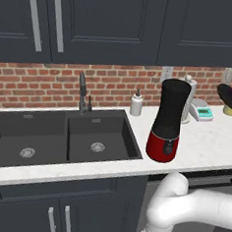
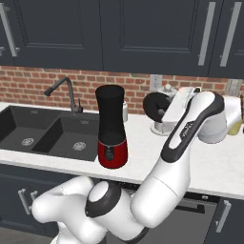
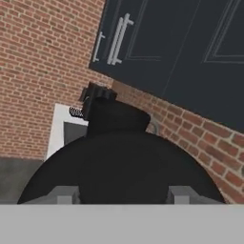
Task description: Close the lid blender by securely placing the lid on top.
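- The gripper (image 2: 164,110) pinched one black lid (image 2: 156,107), held on edge in the air, right of the blender.
- One blender (image 2: 111,127) stood open on the tabletop (image 1: 209,140), beside the two-basin sink (image 1: 62,136).
- One soap bottle (image 1: 136,104) stood behind.

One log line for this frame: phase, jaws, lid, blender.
phase: carrying lid | gripper: jaws shut on flat round black lid, held tilted in air right of jar | tall black blender on red base: upright on counter, mouth uncovered
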